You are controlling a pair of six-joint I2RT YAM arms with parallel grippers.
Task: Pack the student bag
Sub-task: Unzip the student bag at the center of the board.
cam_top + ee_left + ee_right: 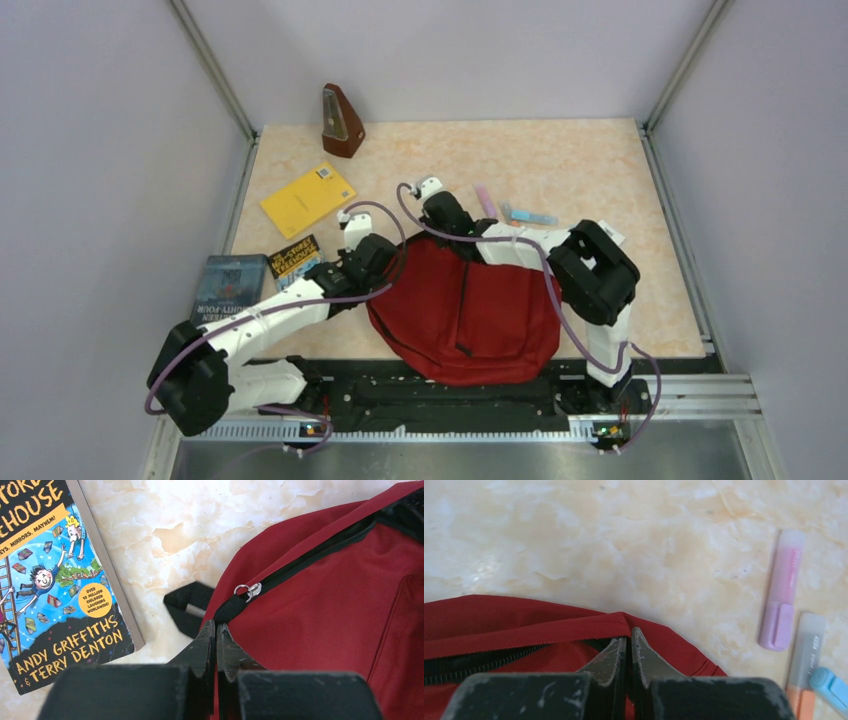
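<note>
**Both hands pinched on the red bag's rim**

The student bag (465, 310) lies flat on the counter (560, 170), near the middle and close to the near edge, its dark red cloth spread wide. The left hand (216, 627) is closed at the bag's left edge, its tips meeting right where the black zipper tape ends; a silver zipper pull (248, 590) sits just beyond them and a black strap loop (187, 605) pokes out beside them. The right hand (629, 632) is closed too, nipping a small fold of the bag's far rim.

Left of the bag lies a bright children's paperback (55, 580), near but not touching it. Another book (230, 285) lies further left, a yellow booklet (307, 198) beyond both, and a wooden metronome (342, 122) at the far edge. Right of the right hand rest a pink highlighter (781, 590), an orange one (806, 655) and a blue one (831, 682), the last two touching.
</note>
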